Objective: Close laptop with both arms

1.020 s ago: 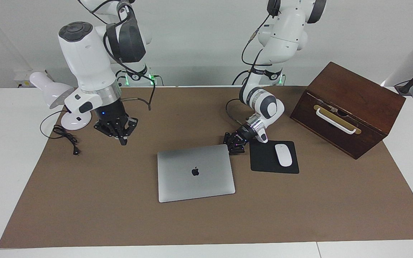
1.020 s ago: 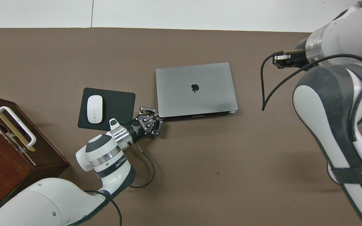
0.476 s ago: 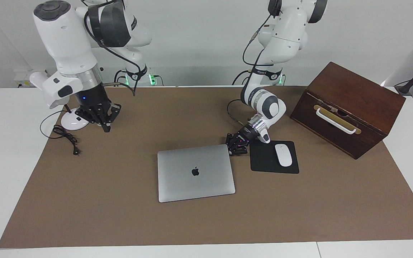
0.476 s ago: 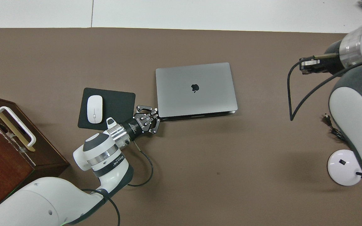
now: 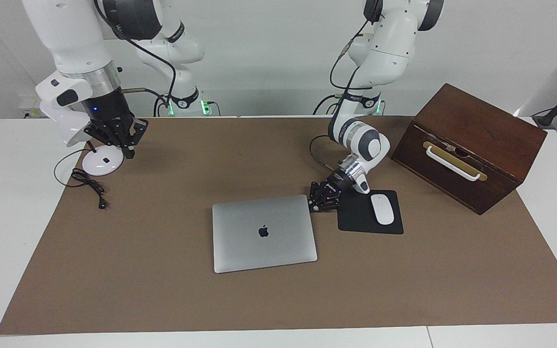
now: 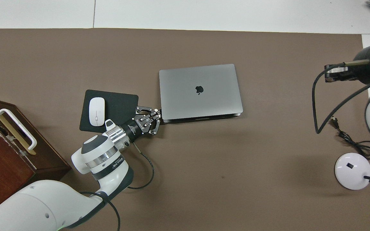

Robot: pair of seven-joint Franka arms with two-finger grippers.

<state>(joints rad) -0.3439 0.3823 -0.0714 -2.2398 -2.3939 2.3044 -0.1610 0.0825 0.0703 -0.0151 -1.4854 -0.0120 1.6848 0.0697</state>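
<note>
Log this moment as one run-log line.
laptop: lid down, flat | left gripper: at its corner beside mouse pad | right gripper: raised over mat

A slim silver-grey laptop [image 5: 264,233] lies closed on the brown mat [image 5: 162,270]; the left gripper [image 5: 321,202] sits low at its two o'clock corner, the right gripper [image 5: 114,135] raised at ten o'clock.

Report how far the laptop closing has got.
Done: the laptop lies shut, lid flat on its base with the logo up. In hand: the left tool sits low beside the laptop's corner, at the mouse pad edge, gripping nothing; whether it touches the laptop is unclear. The right tool is raised over the mat. Left: apparently only clearing both arms away.
</note>
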